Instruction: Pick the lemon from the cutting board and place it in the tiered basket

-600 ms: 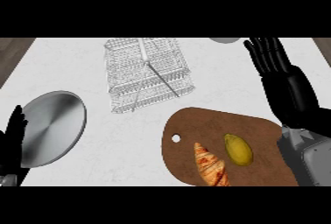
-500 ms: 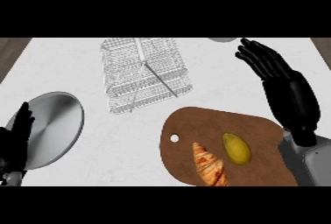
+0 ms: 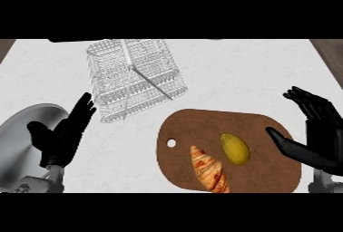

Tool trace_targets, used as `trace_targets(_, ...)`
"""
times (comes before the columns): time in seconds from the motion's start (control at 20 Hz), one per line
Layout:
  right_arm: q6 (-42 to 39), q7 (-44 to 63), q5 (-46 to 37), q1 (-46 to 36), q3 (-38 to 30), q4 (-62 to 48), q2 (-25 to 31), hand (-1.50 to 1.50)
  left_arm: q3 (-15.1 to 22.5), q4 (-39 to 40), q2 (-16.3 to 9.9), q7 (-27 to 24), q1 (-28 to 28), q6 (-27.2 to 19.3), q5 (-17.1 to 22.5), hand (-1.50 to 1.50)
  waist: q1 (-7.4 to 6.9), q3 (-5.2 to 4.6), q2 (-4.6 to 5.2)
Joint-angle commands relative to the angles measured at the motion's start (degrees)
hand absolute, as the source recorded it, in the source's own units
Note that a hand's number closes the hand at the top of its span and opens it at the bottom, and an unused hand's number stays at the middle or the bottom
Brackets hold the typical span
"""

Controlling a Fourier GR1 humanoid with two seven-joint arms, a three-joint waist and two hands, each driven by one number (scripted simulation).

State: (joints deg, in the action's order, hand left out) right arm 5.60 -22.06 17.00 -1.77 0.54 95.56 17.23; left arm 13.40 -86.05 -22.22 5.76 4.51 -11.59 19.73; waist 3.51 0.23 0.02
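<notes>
A yellow lemon [image 3: 234, 148] lies on the brown cutting board [image 3: 268, 129], beside a croissant [image 3: 210, 170]. The wire tiered basket [image 3: 137, 77] stands behind the board, toward the left. My right hand [image 3: 318, 136] hovers open over the board's right edge, a short way right of the lemon, thumb pointing toward it. At the lower left my left hand [image 3: 61, 136] is open with fingers up, partly over a grey plate.
A grey round plate [image 3: 17, 145] sits at the left edge of the white counter [image 3: 241, 72]. The counter's dark edges show at the far corners.
The view has shifted, so everything sits slightly further left. My right hand has come down from the back of the counter to the board's right edge. My left hand has risen further into view.
</notes>
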Motion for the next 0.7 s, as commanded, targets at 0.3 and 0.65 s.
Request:
trace_targets(0.3, -0.79, -11.9, -17.37, 21.27, 1.56, 8.94, 8.88, -1.5, 2.29, 0.15, 3.08, 1.83, 2.79, 2.56, 0.02, 0.0, -1.57, -0.36, -0.43)
trace_targets(0.65, 8.54, 6.2, -34.04, 30.62, -2.4, 22.21, 15.91, -1.5, 1.57, -0.07, 2.11, 2.99, 2.65, 3.39, 0.31, 0.0, -1.28, -0.6, -0.4)
